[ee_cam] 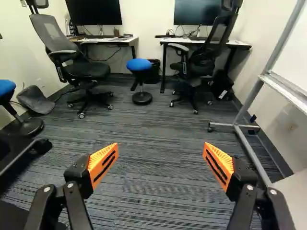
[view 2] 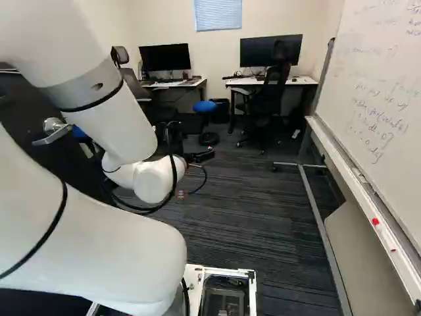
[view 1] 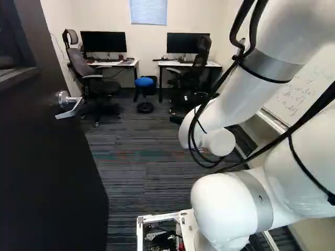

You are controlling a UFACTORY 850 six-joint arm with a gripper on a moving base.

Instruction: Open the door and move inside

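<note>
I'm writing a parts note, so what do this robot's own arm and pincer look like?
The arm is glossy white, with rounded joints and grey bands. Black cables run outside it, held by thin black ties. The pincer is black, its two fingers bearing wedge-shaped orange pads with ridges and dark slots.

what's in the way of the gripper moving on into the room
Nothing visible stands close ahead of the gripper. Farther in stand a blue stool and two office chairs. The open door is off at the left of the left base view.
</note>
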